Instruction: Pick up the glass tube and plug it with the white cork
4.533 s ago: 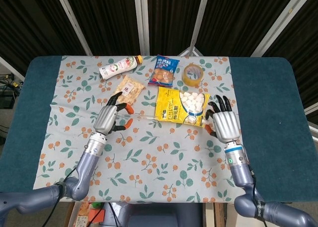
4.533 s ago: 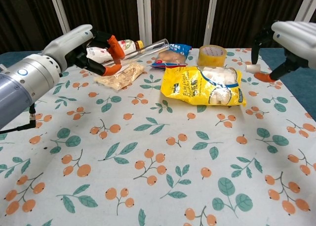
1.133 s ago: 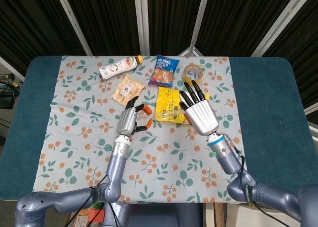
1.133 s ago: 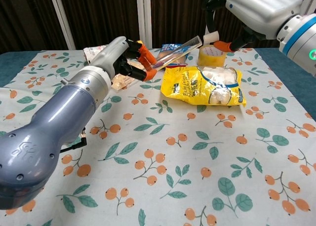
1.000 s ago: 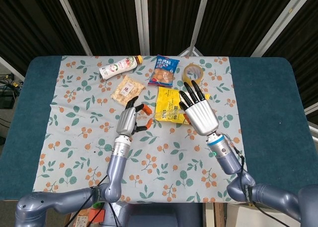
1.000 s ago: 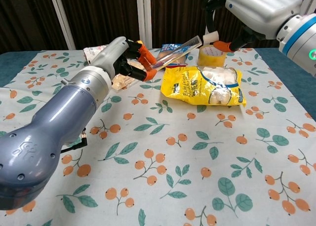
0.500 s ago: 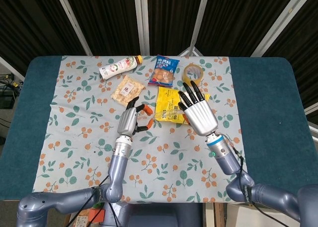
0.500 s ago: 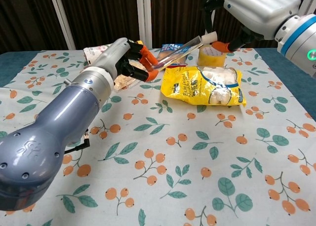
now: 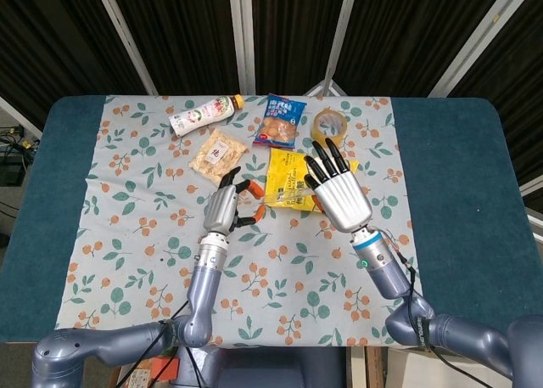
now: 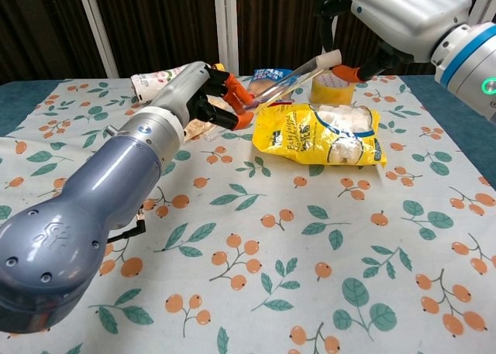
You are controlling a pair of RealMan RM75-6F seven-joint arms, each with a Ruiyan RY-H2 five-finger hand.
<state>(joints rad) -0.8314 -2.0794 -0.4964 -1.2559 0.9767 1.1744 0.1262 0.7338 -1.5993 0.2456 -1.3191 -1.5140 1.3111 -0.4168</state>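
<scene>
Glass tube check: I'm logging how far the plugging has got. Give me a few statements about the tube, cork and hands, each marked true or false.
1. The left hand holds the glass tube off the table. True.
2. The right hand holds the white cork at the tube's far end. True.
3. The tube lies flat on the tablecloth. False: it is raised and tilted upward.
4. The cork rests on the yellow marshmallow bag. False: the right hand's fingers hold it.
5. The tape roll sits on the blue snack packet. False: it stands beside the blue snack packet.

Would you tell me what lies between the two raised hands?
In the chest view, the glass tube bridges them: the left hand holds its lower end, and its upper end meets the white cork pinched by the right hand.
</scene>
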